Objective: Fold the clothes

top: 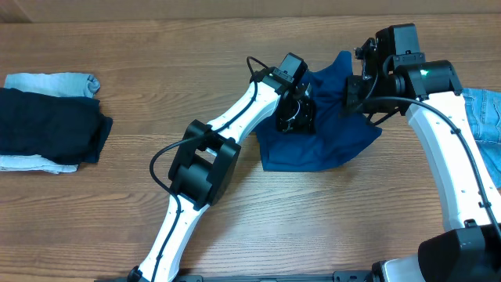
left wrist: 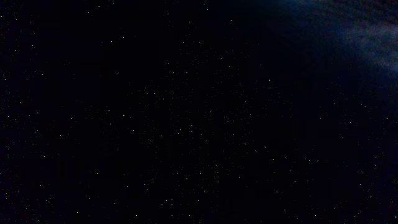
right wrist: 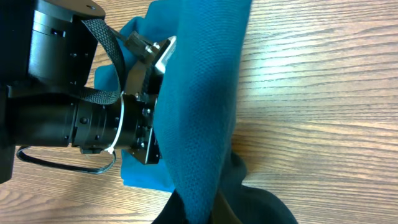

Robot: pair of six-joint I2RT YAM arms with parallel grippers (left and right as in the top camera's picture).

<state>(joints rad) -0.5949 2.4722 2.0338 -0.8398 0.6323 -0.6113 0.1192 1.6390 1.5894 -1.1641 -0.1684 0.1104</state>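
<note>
The royal-blue polo shirt [top: 313, 149] lies bunched on the wooden table, right of centre. My left gripper [top: 296, 117] is pressed down into its middle. The left wrist view is almost black, with only a faint blue patch of the shirt [left wrist: 373, 31] at the top right, so the left jaws are hidden. My right gripper [top: 356, 98] is shut on the shirt's right edge and holds it lifted. In the right wrist view a band of the shirt [right wrist: 199, 93] rises from the right jaws [right wrist: 214, 208] and drapes against the left arm [right wrist: 62, 118].
A near-black folded garment [top: 47, 129] sits on light-blue pieces [top: 55, 82] at the left edge of the table. Light-blue denim [top: 481, 113] lies at the right edge, beside the right arm.
</note>
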